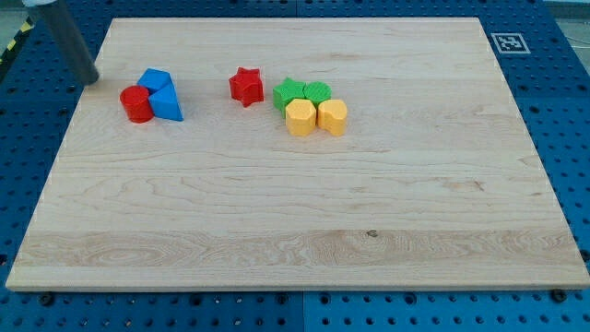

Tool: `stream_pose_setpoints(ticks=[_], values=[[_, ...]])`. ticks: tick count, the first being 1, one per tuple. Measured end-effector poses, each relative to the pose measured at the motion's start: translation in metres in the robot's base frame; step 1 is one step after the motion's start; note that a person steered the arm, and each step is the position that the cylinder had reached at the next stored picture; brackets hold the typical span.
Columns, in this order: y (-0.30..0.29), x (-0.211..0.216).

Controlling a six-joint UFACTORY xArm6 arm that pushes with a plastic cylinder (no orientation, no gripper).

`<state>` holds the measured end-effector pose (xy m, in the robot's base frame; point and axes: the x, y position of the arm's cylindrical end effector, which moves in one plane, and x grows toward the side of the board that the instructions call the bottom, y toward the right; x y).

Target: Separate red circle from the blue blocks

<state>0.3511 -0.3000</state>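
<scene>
- you are looking at the red circle [136,104] sitting far left on the board [304,231], touching the blue blocks [161,94] on its right.
- my tip [91,79] is hovering just up-left of it, holding nothing, touching no block.
- you are probably dealing with a light, stiff, easily sliding puck; consider pushing it from its right edge, beside the blue blocks, leftward.
- the red star [246,86] is sitting well apart.
</scene>
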Motion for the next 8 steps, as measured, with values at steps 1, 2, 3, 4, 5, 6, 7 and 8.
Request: stream_pose_setpoints(ticks=[1,2,3,4,5,6,7,8], values=[[0.011,0.063],[0.057,0.089],[0.101,0.066],[0.104,0.024],[0.104,0.002],[0.104,0.005],[0.104,0.002],[0.097,-0.007]])
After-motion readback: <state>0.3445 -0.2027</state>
